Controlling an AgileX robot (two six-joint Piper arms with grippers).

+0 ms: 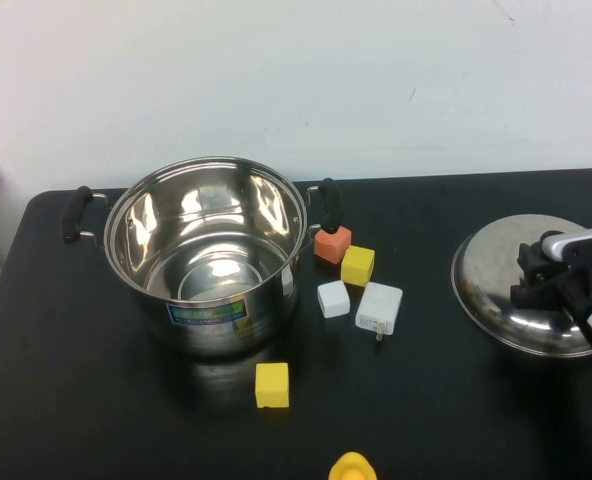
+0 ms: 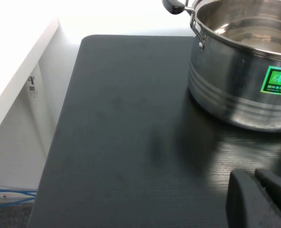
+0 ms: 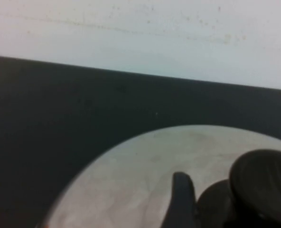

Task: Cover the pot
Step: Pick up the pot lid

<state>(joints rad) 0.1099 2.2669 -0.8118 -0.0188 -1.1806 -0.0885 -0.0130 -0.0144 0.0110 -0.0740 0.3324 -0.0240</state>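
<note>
**Right jaws at the lid knob, pot uncovered**

Jaws first: our right gripper (image 1: 534, 283) is open, not clenched on anything. It sits over the middle of the domed steel lid (image 1: 496, 290), right at the lid's black knob (image 3: 263, 183), and one dark fingertip (image 3: 181, 197) shows just beside that knob in the right wrist view. Our left gripper (image 2: 261, 199) appears only as dark finger ends at the edge of its own wrist view, well above bare table (image 2: 126, 142) and near the pot's labelled side; whether its jaws are released or clenched we cannot tell.

We see the pot (image 1: 208, 255) standing upright and uncovered on the left half of the black table, its black handles out to either side and its blue-green label (image 1: 208, 312) facing us. The lid lies flat on the table at the far right, well apart from the pot.

Between them lie small things: an orange block (image 1: 332, 243) just beside the pot's right handle, a yellow block (image 1: 357, 265) touching it, then a white cube (image 1: 333, 298) and a white charger plug (image 1: 379, 308). Another yellow block (image 1: 272, 385) lies in front of the pot, and a rounded yellow object (image 1: 351, 467) is cut off by the near edge.
</note>
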